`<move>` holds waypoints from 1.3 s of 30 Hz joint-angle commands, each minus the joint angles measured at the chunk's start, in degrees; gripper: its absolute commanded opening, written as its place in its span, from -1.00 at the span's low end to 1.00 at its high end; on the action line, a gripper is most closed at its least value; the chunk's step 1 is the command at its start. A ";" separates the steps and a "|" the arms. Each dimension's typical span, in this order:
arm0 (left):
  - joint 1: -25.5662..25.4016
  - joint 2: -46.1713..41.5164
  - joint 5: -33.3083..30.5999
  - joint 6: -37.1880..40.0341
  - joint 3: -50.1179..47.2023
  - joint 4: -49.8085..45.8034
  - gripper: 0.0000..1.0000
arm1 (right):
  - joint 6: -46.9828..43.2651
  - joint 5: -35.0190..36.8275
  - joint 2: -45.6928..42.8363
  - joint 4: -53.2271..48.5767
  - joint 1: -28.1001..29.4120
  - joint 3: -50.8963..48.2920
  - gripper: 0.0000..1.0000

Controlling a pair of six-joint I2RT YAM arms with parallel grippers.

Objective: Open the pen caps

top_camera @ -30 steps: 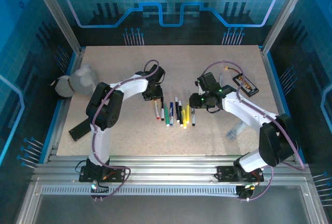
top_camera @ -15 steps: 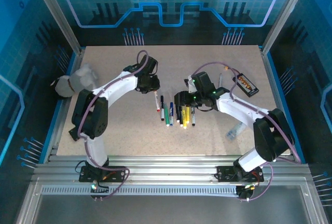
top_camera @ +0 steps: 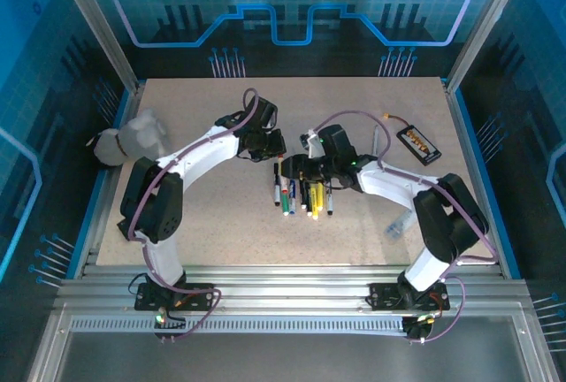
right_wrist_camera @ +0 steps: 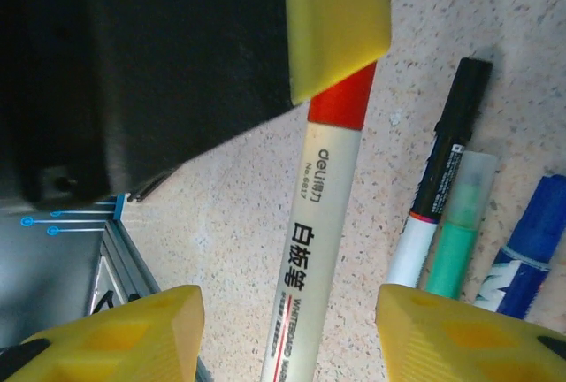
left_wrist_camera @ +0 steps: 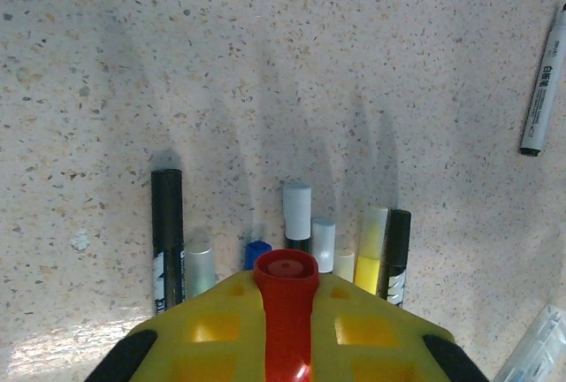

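A speckled beige table (top_camera: 230, 240) sits inside blue-lit wall panels (top_camera: 292, 2) printed with grid and circuit lines; silver metal rails (top_camera: 283, 280) run along its near edge.

Red cap (left_wrist_camera: 286, 267) on white pen (right_wrist_camera: 309, 249), pinched in left hand (left_wrist_camera: 285, 320); other caps (left_wrist_camera: 297, 201) on pens (left_wrist_camera: 166, 254), side by side.

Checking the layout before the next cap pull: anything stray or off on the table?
Mostly tidy. One white marker lies alone and angled, well off the pen row. A clear plastic piece sits apart near the right arm. A crumpled cloth sits at the left edge.
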 commanded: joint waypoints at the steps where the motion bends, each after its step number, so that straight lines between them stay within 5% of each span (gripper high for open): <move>1: -0.65 -0.77 1.86 -1.03 0.17 1.10 -1.00 | 0.34 -1.31 1.84 1.33 1.85 2.24 0.08; 7: -1.10 -0.09 2.24 -1.22 0.56 1.28 -1.00 | 0.78 -1.74 5.23 1.10 2.98 5.15 -0.06; 13: -1.10 -0.08 1.04 -0.85 0.59 0.75 -1.00 | 1.20 -1.93 6.45 0.16 3.46 6.39 -1.00; 18: -0.99 0.10 -0.05 -0.59 0.65 -0.18 -0.97 | 0.26 -2.21 4.97 0.25 3.41 4.35 -1.00; 20: -1.09 0.17 -0.59 -0.51 0.55 -0.54 -0.65 | -0.15 -2.66 4.08 1.07 3.47 3.22 -1.00; 22: -1.05 0.39 -0.75 -0.34 0.56 -0.65 -0.53 | -0.30 -2.63 3.35 1.41 3.45 2.67 -1.00; 30: -0.95 1.57 -0.33 -0.19 1.12 -0.90 -0.51 | -1.30 -2.91 2.75 -0.01 3.56 4.01 -1.00; 34: -1.07 1.76 -0.48 -0.11 1.62 -1.27 -0.58 | -1.62 -2.90 3.11 -0.85 3.62 5.04 -1.00; 39: -1.01 2.01 -1.54 0.44 2.31 -1.77 -1.00 | -1.53 -3.15 3.32 -0.97 3.71 4.77 -1.00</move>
